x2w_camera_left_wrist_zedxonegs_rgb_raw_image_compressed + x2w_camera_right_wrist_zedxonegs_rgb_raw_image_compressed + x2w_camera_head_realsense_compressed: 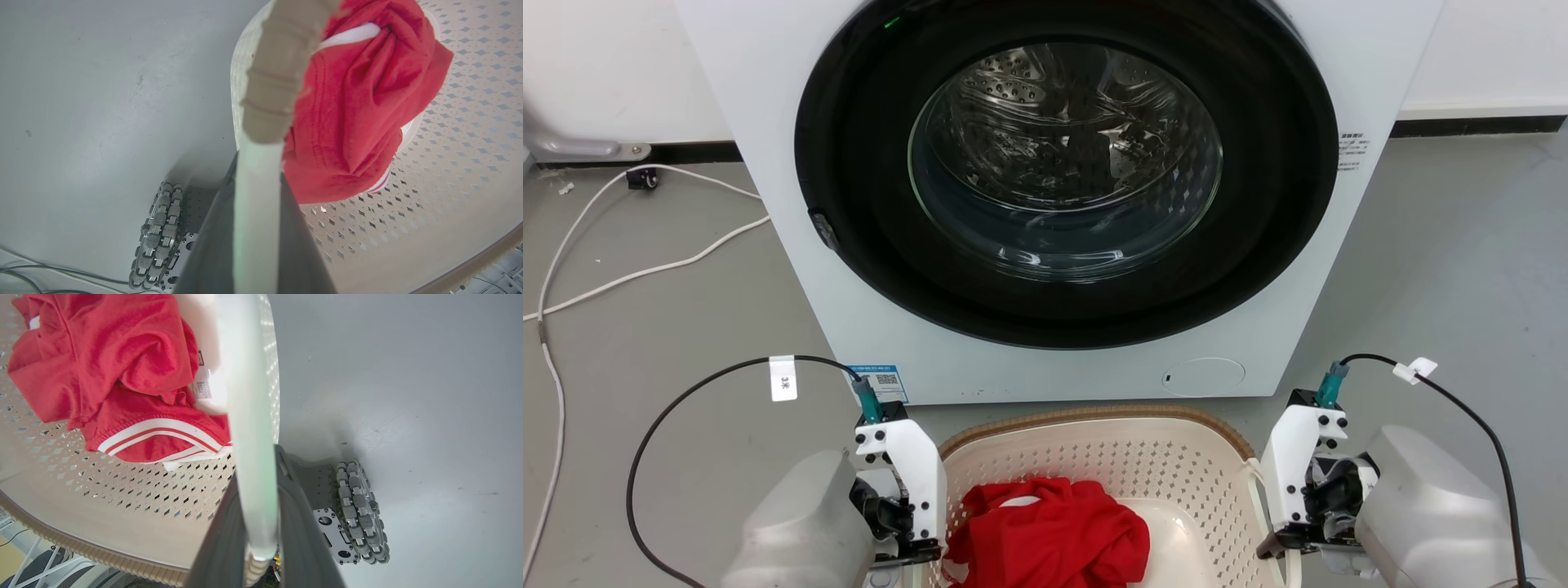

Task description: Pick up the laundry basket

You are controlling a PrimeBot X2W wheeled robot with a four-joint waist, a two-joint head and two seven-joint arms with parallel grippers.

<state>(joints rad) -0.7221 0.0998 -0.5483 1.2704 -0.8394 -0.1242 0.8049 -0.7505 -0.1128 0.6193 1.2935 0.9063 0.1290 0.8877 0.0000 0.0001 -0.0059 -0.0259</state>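
Laundry basket lies just in front of the washing machine, between the two arms, with a red garment heaped inside (white-striped hem). Left gripper is clamped on the basket's white left handle, dark fingers either side. Right gripper grips the right handle likewise.

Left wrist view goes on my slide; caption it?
Left claw clamps the laundry basket by its handle; a red garment lies inside, robot's wheel beside.
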